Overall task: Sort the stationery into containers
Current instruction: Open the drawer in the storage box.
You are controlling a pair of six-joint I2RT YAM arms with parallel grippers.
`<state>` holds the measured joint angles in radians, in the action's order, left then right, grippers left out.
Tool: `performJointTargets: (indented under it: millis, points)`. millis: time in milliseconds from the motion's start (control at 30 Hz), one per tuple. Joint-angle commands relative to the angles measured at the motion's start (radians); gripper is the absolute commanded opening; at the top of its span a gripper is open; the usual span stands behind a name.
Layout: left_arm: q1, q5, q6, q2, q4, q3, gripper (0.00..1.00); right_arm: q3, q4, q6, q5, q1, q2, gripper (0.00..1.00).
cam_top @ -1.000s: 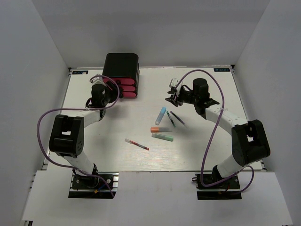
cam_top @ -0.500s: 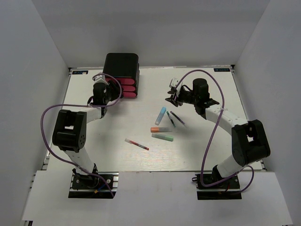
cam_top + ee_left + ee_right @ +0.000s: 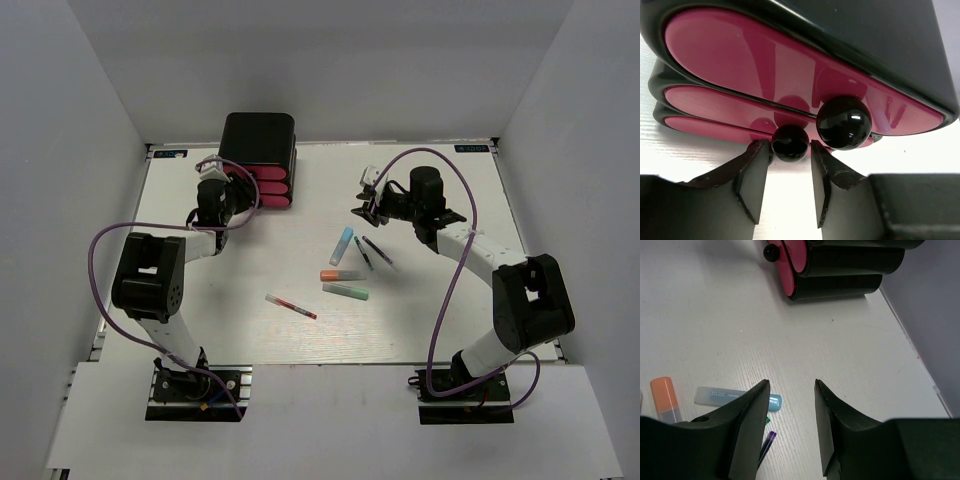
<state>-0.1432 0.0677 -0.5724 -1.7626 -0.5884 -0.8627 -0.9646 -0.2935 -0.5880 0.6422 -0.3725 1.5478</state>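
The black cabinet [image 3: 258,138] with three pink drawers [image 3: 272,186] stands at the back left. In the left wrist view my left gripper [image 3: 789,150] is open, its jaws on either side of a small black knob [image 3: 790,142] on a lower pink drawer [image 3: 715,102]. A bigger knob [image 3: 844,122] sits on the top drawer. My right gripper [image 3: 362,208] is open and empty above the table. Near it lie a light-blue highlighter [image 3: 342,245], an orange one [image 3: 342,274], a green one [image 3: 345,291], two dark pens [image 3: 366,252] and a red-and-clear pen [image 3: 291,306]. No eraser shows.
The right wrist view shows the light-blue highlighter [image 3: 725,396], the orange one [image 3: 665,397] and a pen tip [image 3: 767,437] under the left finger, with the cabinet [image 3: 850,265] far ahead. White walls close in the table [image 3: 450,320] on three sides.
My left arm has reached a little further toward the drawers, bringing its jaws around the knob. The right arm and the stationery have not moved.
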Motion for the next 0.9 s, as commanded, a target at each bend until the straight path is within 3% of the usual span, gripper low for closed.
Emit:
performJointTargets:
  millis: [0, 167, 367, 867]
  points:
    - [-0.005, 0.001, 0.017, -0.001, -0.031, 0.004, 0.48, -0.002, -0.021, -0.013, 0.004, 0.006, -0.015, 0.47]
    - [-0.006, 0.015, 0.017, -0.012, -0.031, -0.015, 0.47, -0.002, -0.018, -0.021, 0.002, 0.004, -0.015, 0.47]
    - [-0.006, 0.060, 0.026, -0.032, -0.001, -0.035, 0.57, 0.004, -0.021, -0.019, 0.004, 0.004, -0.015, 0.47]
    - [-0.006, 0.018, 0.026, -0.051, -0.010, -0.056, 0.54, 0.010, -0.021, -0.027, 0.002, 0.007, -0.020, 0.47]
